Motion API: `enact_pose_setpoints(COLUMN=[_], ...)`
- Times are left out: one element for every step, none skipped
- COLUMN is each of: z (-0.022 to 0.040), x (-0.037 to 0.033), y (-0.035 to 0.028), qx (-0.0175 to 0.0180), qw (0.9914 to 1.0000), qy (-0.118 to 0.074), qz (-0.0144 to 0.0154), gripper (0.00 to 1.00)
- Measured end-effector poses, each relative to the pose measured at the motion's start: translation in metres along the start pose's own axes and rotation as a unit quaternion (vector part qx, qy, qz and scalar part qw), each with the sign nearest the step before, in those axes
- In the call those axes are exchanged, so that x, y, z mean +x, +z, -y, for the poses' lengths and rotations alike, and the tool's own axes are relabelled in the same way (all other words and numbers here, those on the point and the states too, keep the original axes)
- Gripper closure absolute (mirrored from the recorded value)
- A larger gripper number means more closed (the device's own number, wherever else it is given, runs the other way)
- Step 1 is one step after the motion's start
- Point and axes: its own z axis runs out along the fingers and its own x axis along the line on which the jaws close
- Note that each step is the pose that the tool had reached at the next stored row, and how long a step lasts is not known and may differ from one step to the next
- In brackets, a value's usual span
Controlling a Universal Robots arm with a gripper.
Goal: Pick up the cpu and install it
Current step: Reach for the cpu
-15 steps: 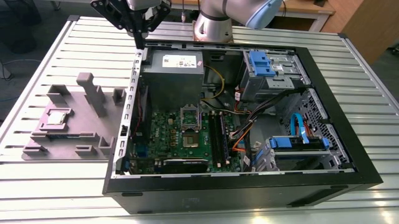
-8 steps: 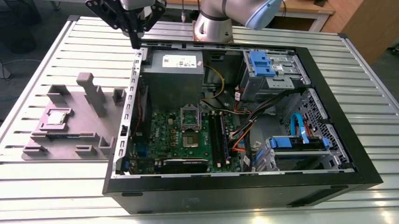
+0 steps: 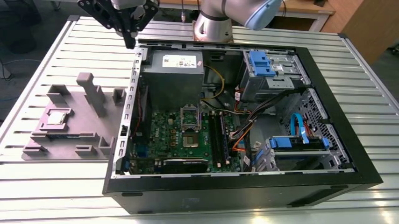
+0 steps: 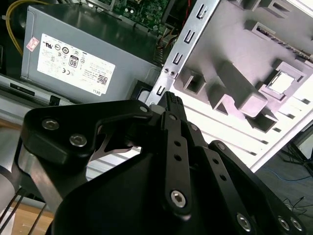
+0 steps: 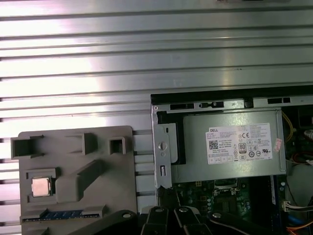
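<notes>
We see a ribbed metal surface (image 3: pixel 56 46) carrying everything. On it lies an open black computer case (image 3: pixel 218 198), its inside facing up. Just beside the case, toward the exterior view's left, lies a grey moulded holder (image 3: pixel 93 123) with several pockets and upright blocks. Inside the case, a grey power supply box (image 3: pixel 171 81) with a white label sits against the wall nearest the holder, and the green motherboard (image 3: pixel 162 135) lies next to it. The black tool (image 3: pixel 130 42) hangs above the surface at the case's far corner, close to the power supply box and well apart from the holder's pockets. Its fingers look clenched together with nothing between them. On the motherboard we make out the square socket (image 3: pixel 188 137) with a dark centre. The cpu (image 3: pixel 57 116) lies flat in a square pocket of the holder, silver top up, and both wrist views show it there too (image 5: pixel 40 187).
</notes>
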Motion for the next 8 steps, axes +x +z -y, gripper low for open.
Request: enact_pose_setpoints(z=[0.0001,0.0002,0.0002,0.0003,0.0004,0.0005,0.0006,0.0007], x=[0.0011,0.0024,0.0035,0.0047,0.0060,0.0073,0.0085,0.0096], y=[0.0000,-0.0001,-0.0001,-0.0001,-0.0002,-0.0002,-0.0002,-0.0003], qx=[0.0000,0.0000,0.0000,0.0000,0.0000,0.0000,0.0000,0.0000], qw=[1.00000,1.00000,1.00000,1.00000,1.00000,1.00000,1.00000,1.00000], qy=[0.000,0.000,0.000,0.000,0.000,0.000,0.000,0.000], qz=[0.0000,0.0000,-0.0001,0.0000,0.0000,0.0000,0.0000,-0.0001], gripper=[0.89,0.89,0.89,0.89,0.89,0.89,0.89,0.89])
